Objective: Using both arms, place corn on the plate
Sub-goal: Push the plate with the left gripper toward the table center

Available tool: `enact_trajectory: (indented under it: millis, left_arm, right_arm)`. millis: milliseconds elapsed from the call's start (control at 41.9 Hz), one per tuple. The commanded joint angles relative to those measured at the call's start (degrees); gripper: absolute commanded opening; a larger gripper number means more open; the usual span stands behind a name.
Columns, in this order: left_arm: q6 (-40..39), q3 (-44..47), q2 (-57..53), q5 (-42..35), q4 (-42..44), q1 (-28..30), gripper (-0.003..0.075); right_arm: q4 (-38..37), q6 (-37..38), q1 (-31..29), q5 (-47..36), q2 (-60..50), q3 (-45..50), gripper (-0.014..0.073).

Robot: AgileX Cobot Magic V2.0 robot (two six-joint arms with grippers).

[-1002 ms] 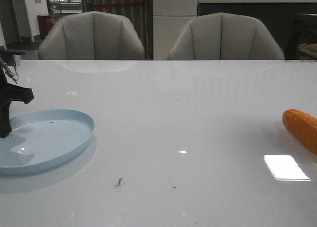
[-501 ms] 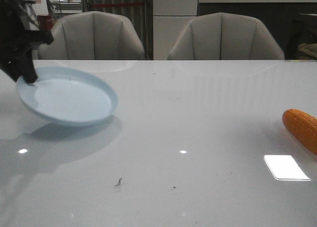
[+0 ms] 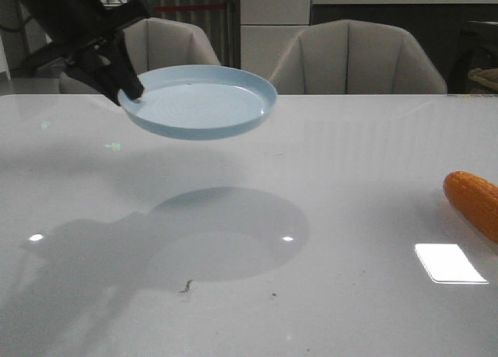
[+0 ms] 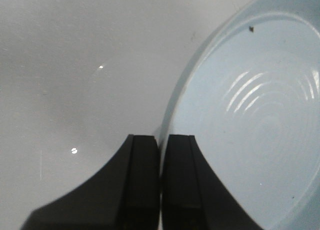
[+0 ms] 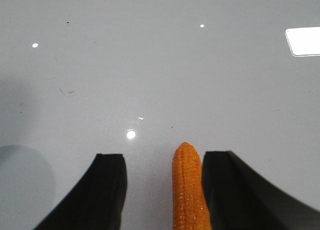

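My left gripper (image 3: 128,89) is shut on the left rim of the pale blue plate (image 3: 204,102) and holds it level in the air above the table's far left. In the left wrist view the two black fingers (image 4: 145,180) pinch the plate's rim (image 4: 172,115). The orange corn (image 3: 475,201) lies on the table at the right edge of the front view. In the right wrist view my right gripper (image 5: 162,190) is open, with the corn (image 5: 188,190) lying on the table well below its fingers. The right arm does not show in the front view.
The white glossy table (image 3: 311,217) carries the plate's round shadow (image 3: 226,232) at centre left. A bright rectangular reflection (image 3: 450,263) lies near the corn. Two grey chairs (image 3: 354,57) stand behind the far edge.
My left gripper has lifted the plate off the table at the left and carried it up and to the right. The corn has not moved.
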Motion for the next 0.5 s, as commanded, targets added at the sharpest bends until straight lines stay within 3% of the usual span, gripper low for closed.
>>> enact_trajectory:
  millis: [0, 334, 477]
  left_arm:
    - [-0.1, -1.8, -2.3, -1.0, -2.8, -2.8, 0.0094]
    - [-0.1, -1.7, 3.2, 0.8, -0.4, -10.7, 0.0101]
    - [-0.1, -1.7, 5.0, 2.3, 6.6, -12.8, 0.0185]
  right_arm:
    - [0.1, 0.1, -0.2, -3.9, -0.8, -2.2, 0.0457]
    - [0.1, 0.1, -0.2, -3.4, -0.8, -2.2, 0.0457]
    - [0.1, 0.1, -0.2, -2.0, -0.8, -2.2, 0.0457]
